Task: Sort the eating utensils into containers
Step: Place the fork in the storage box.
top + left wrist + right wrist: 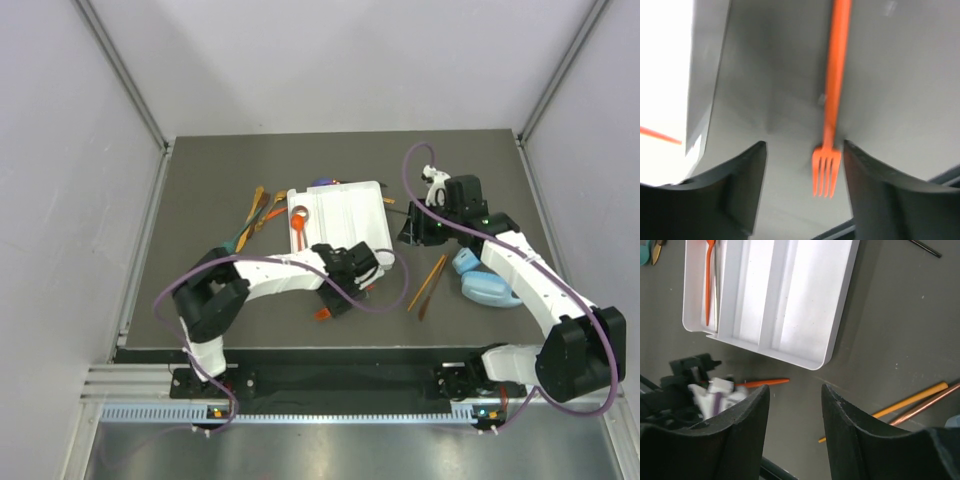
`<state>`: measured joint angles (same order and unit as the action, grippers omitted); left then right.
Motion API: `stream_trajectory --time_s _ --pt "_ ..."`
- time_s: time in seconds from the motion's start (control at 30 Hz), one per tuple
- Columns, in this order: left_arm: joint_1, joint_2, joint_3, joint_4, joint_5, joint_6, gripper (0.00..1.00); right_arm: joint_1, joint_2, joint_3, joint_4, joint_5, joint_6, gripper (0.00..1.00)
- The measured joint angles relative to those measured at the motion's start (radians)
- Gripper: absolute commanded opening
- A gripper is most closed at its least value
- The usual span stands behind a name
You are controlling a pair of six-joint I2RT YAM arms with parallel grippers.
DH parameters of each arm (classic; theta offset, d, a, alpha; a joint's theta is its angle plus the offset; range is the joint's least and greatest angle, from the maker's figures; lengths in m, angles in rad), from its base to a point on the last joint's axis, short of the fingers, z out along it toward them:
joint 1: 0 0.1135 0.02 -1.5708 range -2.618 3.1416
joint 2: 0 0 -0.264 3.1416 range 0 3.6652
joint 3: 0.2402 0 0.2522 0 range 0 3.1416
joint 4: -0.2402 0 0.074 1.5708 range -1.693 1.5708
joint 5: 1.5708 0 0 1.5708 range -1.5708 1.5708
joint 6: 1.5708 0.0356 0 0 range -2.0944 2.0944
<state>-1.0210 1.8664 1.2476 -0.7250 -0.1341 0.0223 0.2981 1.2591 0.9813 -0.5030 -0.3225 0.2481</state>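
An orange fork (832, 100) lies on the dark mat between my left gripper's (805, 170) open fingers, tines toward the wrist and close to the right finger (875, 190). From above, the left gripper (338, 295) sits just off the near edge of the white tray (350, 210), with the fork (325, 313) beneath it. An orange spoon (709, 280) rests in the tray's (805, 295) left compartment. My right gripper (795, 395) hangs open and empty over the mat at the tray's right side (415, 232).
More utensils (255, 215) lie in a loose bunch left of the tray. Orange and gold sticks (428, 285) lie right of centre, next to light-blue headphones (485, 285). A thin black stick (925, 247) rests near the tray's far right corner.
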Motion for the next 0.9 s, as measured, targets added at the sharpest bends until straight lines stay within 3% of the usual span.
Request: stream_trajectory --time_s 0.27,0.5,0.53,0.57,0.67,0.9 --pt "0.113 -0.403 -0.153 0.137 0.041 -0.002 0.7 0.055 0.004 -0.005 -0.002 0.027 -0.05 0.48" --pt "0.289 -0.76 -0.167 0.262 0.084 -0.034 0.7 0.382 0.193 0.067 -0.082 0.128 -0.147 0.57" --pt "0.299 -0.787 -0.166 0.263 0.08 -0.036 0.7 0.422 0.229 0.068 -0.091 0.134 -0.161 0.69" --pt "0.308 -0.807 -0.164 0.262 0.071 -0.039 0.7 0.444 0.248 0.068 -0.105 0.137 -0.167 0.71" --pt "0.339 -0.835 -0.163 0.255 0.064 -0.04 0.7 0.498 0.302 0.069 -0.147 0.158 -0.194 0.68" --pt "0.433 -0.879 -0.166 0.244 0.066 -0.045 0.69 0.639 0.399 0.135 -0.194 0.24 -0.244 0.74"
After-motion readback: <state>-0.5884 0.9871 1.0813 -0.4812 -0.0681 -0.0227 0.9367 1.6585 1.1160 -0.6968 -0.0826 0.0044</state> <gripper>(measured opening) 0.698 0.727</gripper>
